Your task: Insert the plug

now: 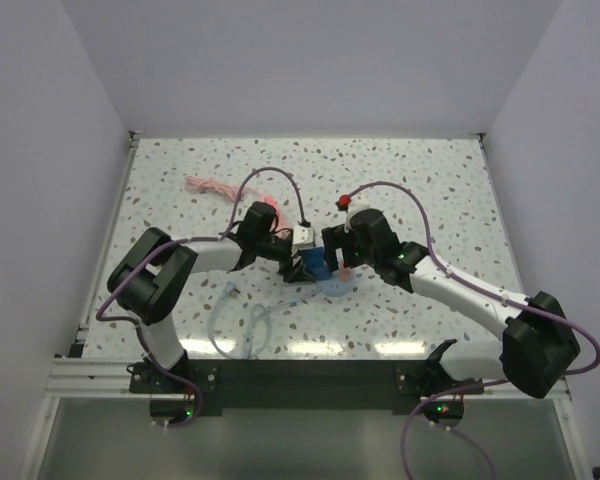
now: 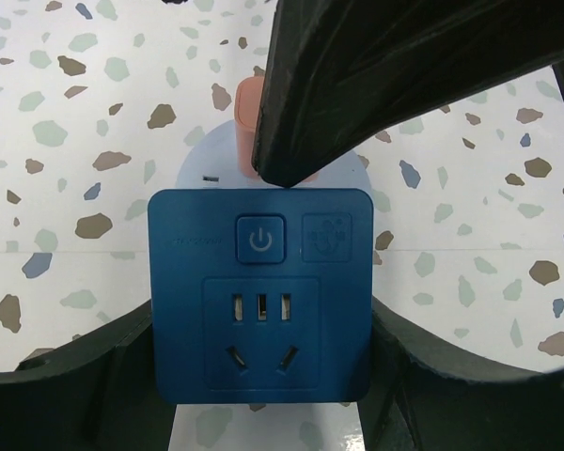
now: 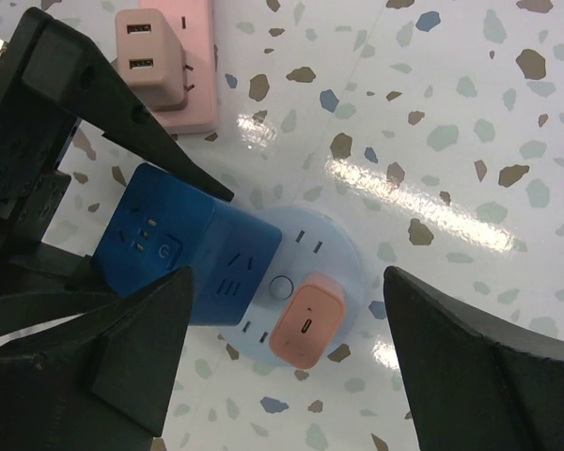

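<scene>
Left claw (image 2: 261,362) clamped on blue adapter (image 2: 260,291); right claw (image 3: 291,376) apart (wide) over orange plug (image 3: 307,324).

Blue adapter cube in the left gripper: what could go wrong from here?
1. Its prongs are hidden; the blue adapter cube looks tilted over the round hub, so pushing may jam or slide the hub.
2. The open right gripper straddles the peach charger close beside the cube; a finger could knock either.

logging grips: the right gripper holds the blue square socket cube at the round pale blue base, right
No, the left gripper holds the blue square socket cube at the round pale blue base, as the left wrist view shows.
</scene>
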